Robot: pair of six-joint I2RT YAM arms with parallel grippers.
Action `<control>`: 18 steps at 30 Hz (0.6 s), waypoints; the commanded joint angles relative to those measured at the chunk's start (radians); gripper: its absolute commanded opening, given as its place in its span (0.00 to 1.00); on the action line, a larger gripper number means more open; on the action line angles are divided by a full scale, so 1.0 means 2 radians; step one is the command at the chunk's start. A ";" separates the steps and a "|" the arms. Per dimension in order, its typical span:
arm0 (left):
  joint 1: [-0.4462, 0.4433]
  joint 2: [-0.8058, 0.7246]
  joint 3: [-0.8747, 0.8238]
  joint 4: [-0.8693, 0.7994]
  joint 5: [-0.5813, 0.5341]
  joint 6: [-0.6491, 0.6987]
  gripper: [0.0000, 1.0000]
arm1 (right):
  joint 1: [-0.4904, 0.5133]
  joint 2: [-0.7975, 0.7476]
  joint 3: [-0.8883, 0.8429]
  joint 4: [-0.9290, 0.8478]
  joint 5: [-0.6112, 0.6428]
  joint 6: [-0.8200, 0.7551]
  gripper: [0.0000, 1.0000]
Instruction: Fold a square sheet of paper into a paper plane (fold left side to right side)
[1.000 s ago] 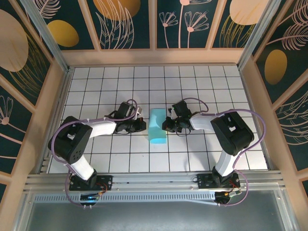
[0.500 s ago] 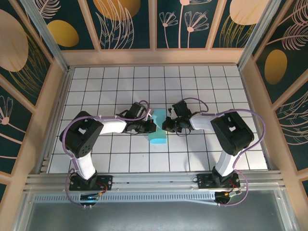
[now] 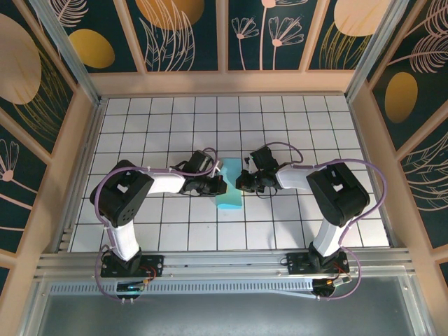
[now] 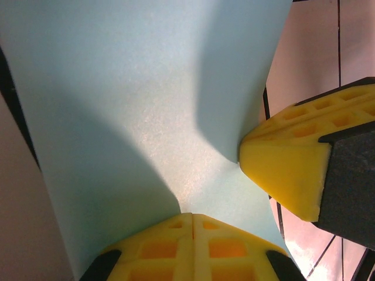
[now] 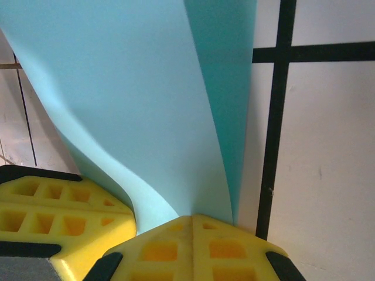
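Your left claw (image 3: pixel 218 184) has just joined the right claw (image 3: pixel 243 183).
Both have jaws together, tips on the doubled square sheet of paper (image 3: pixel 229 196) at mid-worktop (image 3: pixel 294 126); pressing the left-to-right crease looks next.

White black-gridded tabletop (image 3: pixel 140 126), pale wooden walls (image 3: pixel 224 82), dark floral panels (image 3: pixel 185 35), metal rail (image 3: pixel 224 262) at near edge

**Enclosed robot test cell**

A purpose-built lab enclosure is shown. A white counter (image 3: pixel 140 112) ruled with a black grid is boxed in by a wooden frame (image 3: pixel 224 82) and panels (image 3: pixel 185 35) printed with gold leaves and flowers. Two robot arms (image 3: pixel 119 203) are bolted to aluminium rails (image 3: pixel 224 269) along the near edge.
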 commanded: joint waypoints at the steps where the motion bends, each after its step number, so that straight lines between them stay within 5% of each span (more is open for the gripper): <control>1: -0.005 0.020 0.001 -0.019 -0.013 0.012 0.00 | 0.004 -0.010 0.002 -0.036 0.031 -0.003 0.00; 18: -0.005 0.022 0.006 -0.025 -0.018 0.015 0.00 | 0.010 0.014 0.029 0.047 -0.006 0.011 0.00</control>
